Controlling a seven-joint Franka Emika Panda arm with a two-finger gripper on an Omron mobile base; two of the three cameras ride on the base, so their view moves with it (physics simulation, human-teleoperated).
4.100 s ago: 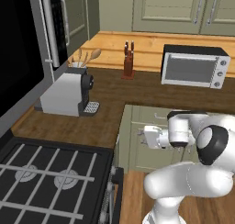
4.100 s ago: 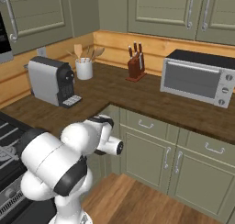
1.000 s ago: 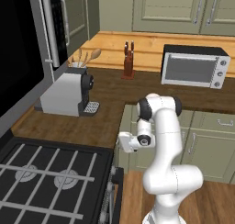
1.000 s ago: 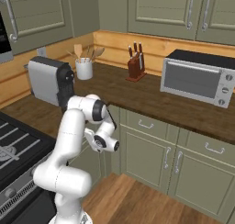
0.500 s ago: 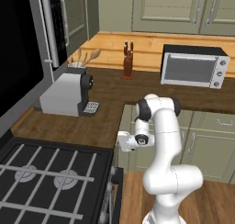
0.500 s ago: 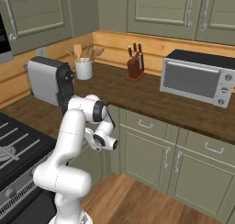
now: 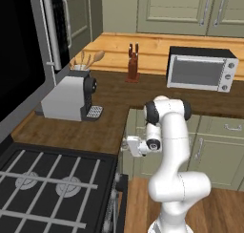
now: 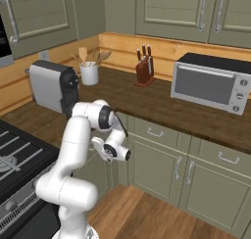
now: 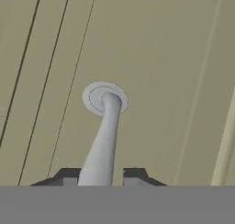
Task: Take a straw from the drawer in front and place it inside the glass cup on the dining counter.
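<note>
Sage-green drawer (image 9: 151, 58) front, closed, its pale metal handle (image 9: 103, 140) between the pincer (image 9: 102, 176) tips.

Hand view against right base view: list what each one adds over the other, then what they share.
Hand view: a close look at a grey handle with its round mount, standing between the two fingertips of the hand. Right base view: the toaster oven, knife block, coffee machine and white arm. Both: the sage-green cabinet front.

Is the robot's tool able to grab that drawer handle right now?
Probably yes. In the hand view the handle runs straight between the tool's two tips, with nothing in between, against the drawer front.
</note>
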